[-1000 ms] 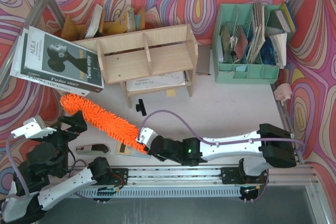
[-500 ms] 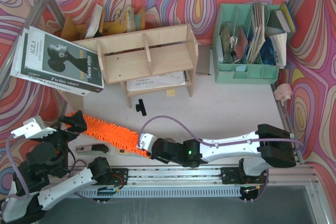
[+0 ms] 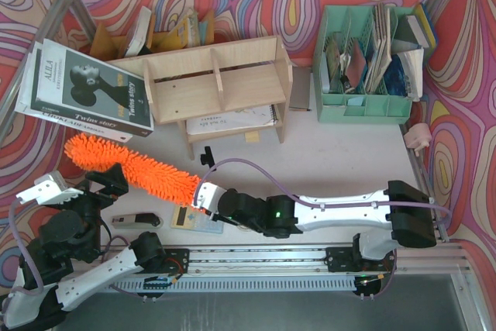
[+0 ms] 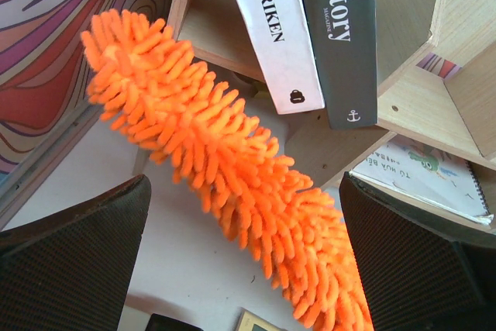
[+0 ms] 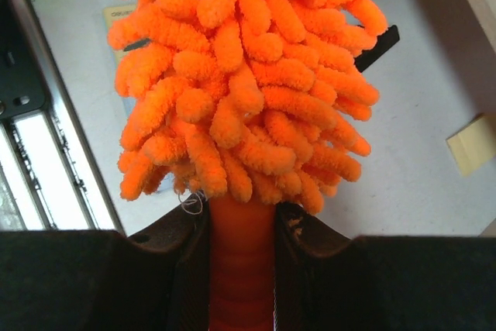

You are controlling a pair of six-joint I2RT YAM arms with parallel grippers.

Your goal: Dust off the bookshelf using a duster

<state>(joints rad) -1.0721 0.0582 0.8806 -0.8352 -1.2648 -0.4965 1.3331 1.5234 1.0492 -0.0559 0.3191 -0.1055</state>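
Observation:
The orange fluffy duster point(image 3: 132, 167) slants from lower right to upper left, its tip near the large books at the bookshelf's left end. My right gripper point(image 3: 203, 197) is shut on the duster's orange handle point(image 5: 240, 261), the fluffy head point(image 5: 240, 67) rising just beyond the fingers. The pale-wood bookshelf point(image 3: 213, 83) stands at the back centre, and its underside shows in the left wrist view point(image 4: 434, 44). My left gripper point(image 3: 105, 184) is open and empty, just below the duster head point(image 4: 232, 168), which crosses between its fingers without touching them.
Large books point(image 3: 85, 91) lean on the shelf's left end. A mint-green organiser point(image 3: 368, 63) with papers stands at back right. A notebook point(image 3: 229, 120) lies under the shelf. A small card point(image 3: 190, 218), a dark tool point(image 3: 136, 221) and a black clip point(image 3: 206, 158) lie on the table.
The duster swung down toward the table half a second ago and has now risen and shifted left, its tip nearer the books. The right gripper moved left with it. The left arm stayed still.

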